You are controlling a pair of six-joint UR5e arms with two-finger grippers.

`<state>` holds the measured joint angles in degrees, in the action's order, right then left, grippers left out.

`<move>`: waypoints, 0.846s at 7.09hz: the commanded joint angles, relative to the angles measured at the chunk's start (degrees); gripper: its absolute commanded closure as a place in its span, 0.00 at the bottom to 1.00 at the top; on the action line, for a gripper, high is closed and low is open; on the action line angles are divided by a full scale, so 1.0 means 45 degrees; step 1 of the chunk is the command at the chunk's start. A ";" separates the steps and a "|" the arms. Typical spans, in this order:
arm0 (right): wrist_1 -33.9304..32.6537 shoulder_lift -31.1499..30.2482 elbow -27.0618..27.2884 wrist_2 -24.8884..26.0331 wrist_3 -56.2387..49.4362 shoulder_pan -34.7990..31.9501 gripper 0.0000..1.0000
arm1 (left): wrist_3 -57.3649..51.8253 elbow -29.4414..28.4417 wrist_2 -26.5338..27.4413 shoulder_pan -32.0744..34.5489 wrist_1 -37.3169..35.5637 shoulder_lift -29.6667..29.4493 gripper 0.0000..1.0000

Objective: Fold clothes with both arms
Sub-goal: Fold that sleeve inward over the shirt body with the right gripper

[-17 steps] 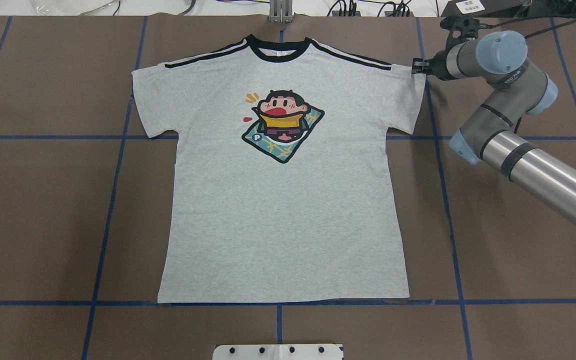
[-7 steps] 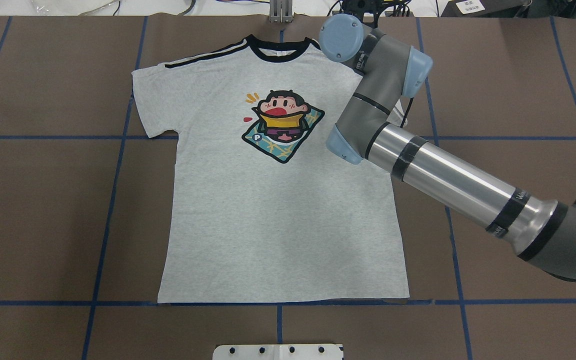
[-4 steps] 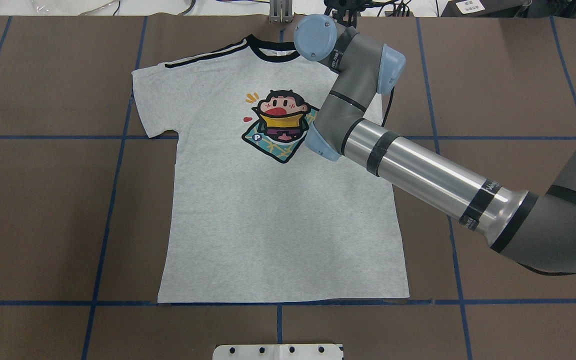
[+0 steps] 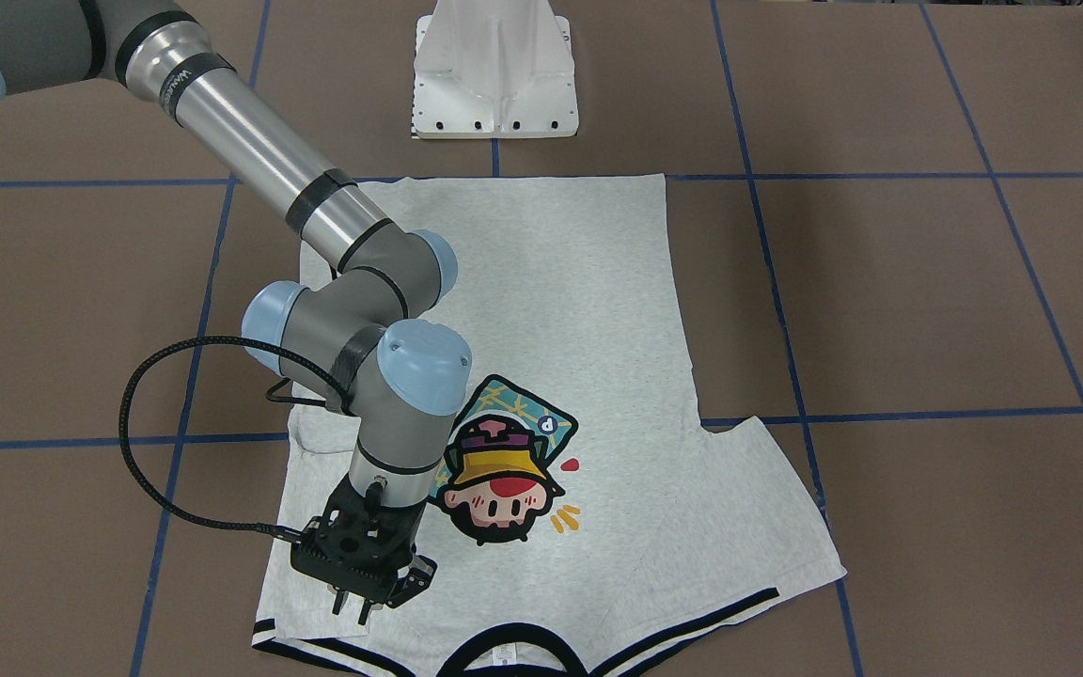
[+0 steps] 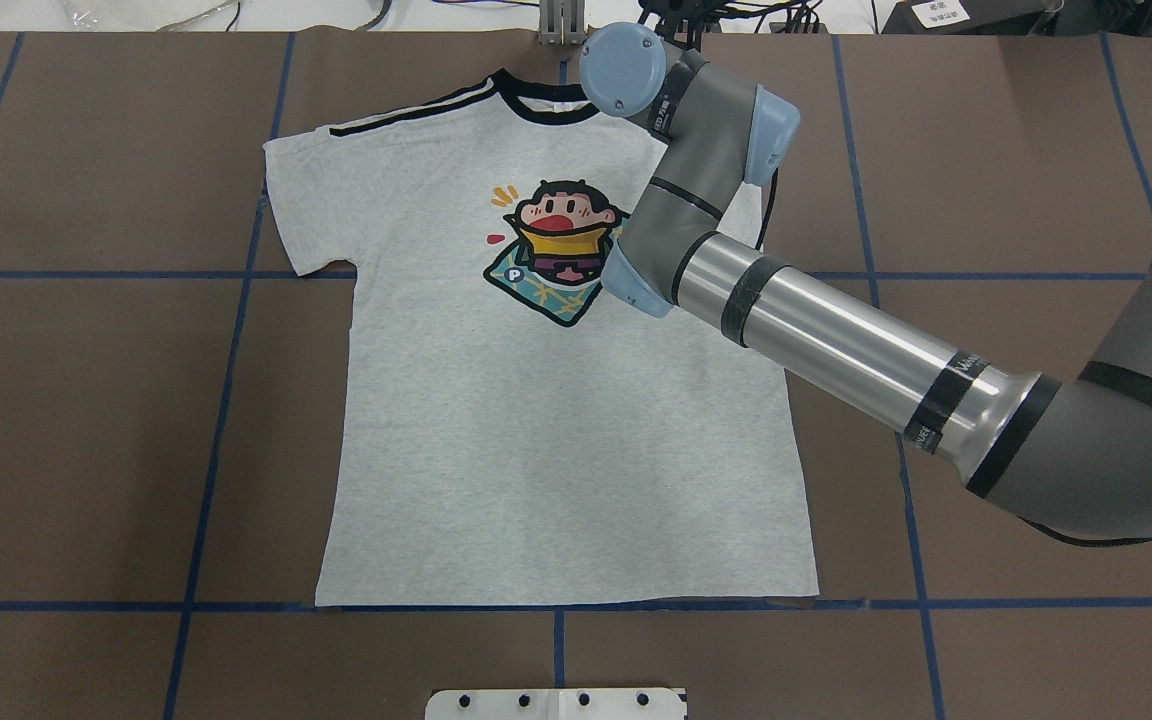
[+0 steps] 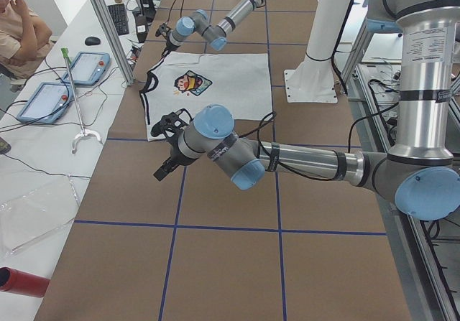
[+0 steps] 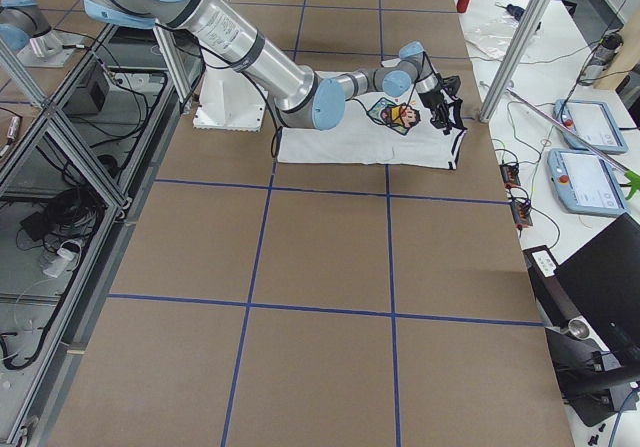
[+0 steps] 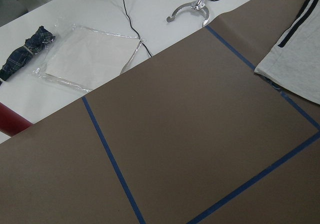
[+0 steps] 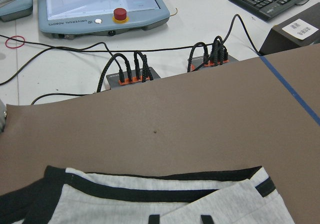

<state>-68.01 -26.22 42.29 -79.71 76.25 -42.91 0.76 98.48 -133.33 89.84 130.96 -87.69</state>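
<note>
Toward table's operator-side edge: grey T-shirt (image 5: 536,450) flat, R sleeve folded in. Right gripper (image 4: 378,596) part-open, empty; left gripper (image 6: 167,169): wide open, empty.

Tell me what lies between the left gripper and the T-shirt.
Only bare brown table cover crossed by a blue tape line, as the left wrist view shows; the left gripper hangs beside the T-shirt sleeve in the exterior left view.
</note>
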 commanded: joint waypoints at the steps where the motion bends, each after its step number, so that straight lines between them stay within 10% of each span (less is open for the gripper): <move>1: 0.0017 -0.0188 0.0985 -0.2194 -0.2110 -0.0868 0.00 | 0.0027 -0.0087 0.0000 -0.0042 0.0000 -0.0181 0.00; 4: -0.3230 -0.2973 0.6892 -0.7719 -0.6437 -0.4065 0.00 | 0.3087 -0.1076 0.0155 -0.1055 0.0916 -0.1617 0.00; 6: -0.3229 -0.5510 0.8724 -1.0413 -0.9737 -0.6117 0.00 | 0.6843 -0.2228 0.1028 -0.2575 0.1191 -0.3335 0.01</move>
<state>-81.89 -44.43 76.67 -118.14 42.04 -64.53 21.12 91.88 -131.39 81.91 135.61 -97.68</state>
